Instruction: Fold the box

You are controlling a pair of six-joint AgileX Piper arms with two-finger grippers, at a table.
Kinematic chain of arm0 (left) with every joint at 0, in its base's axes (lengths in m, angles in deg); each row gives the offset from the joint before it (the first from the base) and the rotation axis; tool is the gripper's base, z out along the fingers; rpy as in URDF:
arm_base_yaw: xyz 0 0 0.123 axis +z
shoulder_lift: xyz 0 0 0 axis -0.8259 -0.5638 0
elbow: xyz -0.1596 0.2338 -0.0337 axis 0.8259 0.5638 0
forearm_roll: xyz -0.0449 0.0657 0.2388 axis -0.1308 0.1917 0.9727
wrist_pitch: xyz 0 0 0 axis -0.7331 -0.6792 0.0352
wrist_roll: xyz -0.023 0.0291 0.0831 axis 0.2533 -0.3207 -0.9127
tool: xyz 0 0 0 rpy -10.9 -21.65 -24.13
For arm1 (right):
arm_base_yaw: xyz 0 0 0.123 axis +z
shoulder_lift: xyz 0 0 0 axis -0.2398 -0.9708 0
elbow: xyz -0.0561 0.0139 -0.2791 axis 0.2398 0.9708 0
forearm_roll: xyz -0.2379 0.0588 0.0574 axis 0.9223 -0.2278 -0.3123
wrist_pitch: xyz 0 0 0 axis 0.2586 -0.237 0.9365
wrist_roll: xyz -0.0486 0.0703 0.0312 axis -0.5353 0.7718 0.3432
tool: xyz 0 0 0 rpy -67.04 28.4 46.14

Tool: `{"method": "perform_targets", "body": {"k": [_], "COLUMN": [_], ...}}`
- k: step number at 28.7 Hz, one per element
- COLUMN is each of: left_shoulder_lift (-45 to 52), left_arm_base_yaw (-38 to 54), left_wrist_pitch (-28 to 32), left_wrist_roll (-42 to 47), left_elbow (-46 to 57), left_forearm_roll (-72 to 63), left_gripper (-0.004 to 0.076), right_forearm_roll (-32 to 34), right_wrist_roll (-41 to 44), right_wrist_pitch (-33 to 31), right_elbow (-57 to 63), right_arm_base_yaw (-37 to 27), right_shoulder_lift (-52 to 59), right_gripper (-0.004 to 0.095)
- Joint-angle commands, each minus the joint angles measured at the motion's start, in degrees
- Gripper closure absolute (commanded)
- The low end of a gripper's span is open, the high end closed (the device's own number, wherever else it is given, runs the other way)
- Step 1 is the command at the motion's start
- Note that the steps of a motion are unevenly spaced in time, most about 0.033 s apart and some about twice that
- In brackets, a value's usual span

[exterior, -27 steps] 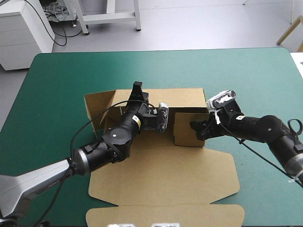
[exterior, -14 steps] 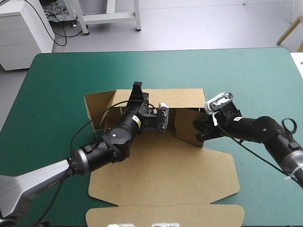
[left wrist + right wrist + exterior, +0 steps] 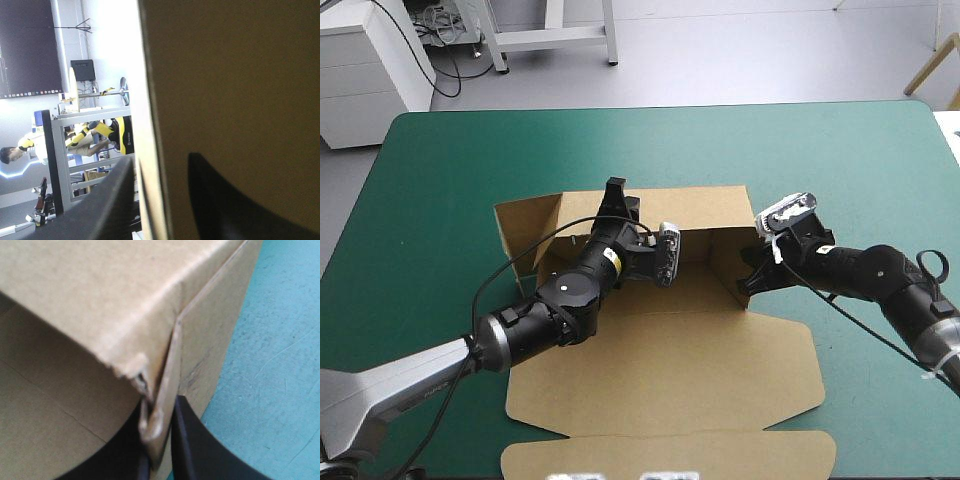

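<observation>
The brown box (image 3: 670, 350) lies in the middle of the table, its wide lid panel flat toward the near edge. Its back wall (image 3: 695, 205) stands upright. My left gripper (image 3: 613, 192) sits over that wall's top edge; in the left wrist view the left gripper (image 3: 161, 157) is open, its black fingers (image 3: 107, 200) standing apart on either side of the board's edge. The right side wall (image 3: 728, 262) is raised, and my right gripper (image 3: 748, 272) is at its near corner. In the right wrist view the right gripper (image 3: 159, 412) is shut on the box.
The box's left side flap (image 3: 525, 228) spreads outward, partly raised. The teal-green cover (image 3: 820, 150) shows bare beyond the back wall and to the right of the box. A white cabinet stands past the table's far left corner.
The right side wall swung from leaning inward to upright, and my right gripper went from open to shut on it. My left gripper opened at the back wall's top edge.
</observation>
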Motion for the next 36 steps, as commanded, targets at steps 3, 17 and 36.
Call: {"method": "perform_targets", "body": {"k": [3, 17, 36], "left_shoulder_lift": [2.26, 10.06, 11.69], "left_arm_base_yaw": [-4.31, -19.45, -26.24], "left_wrist_pitch": [-5.98, -15.62, -17.63], "left_wrist_roll": [0.54, 1.79, -11.34], "left_elbow": [-1.71, -1.71, -7.23], "left_forearm_roll": [1.83, 1.9, -14.28], "left_gripper": [0.0135, 0.0125, 0.0703], "right_forearm_roll": [-2.93, -2.93, -2.93], "right_wrist_roll": [-0.73, 0.89, 1.12], "right_wrist_pitch": [-2.37, -0.62, 0.19], "right_elbow": [-1.59, -1.59, -1.59], "right_arm_base_yaw": [0.39, 0.39, 0.39], "right_shoulder_lift": [1.16, 1.16, 1.16], "right_gripper": [0.0926, 0.0926, 0.0926]}}
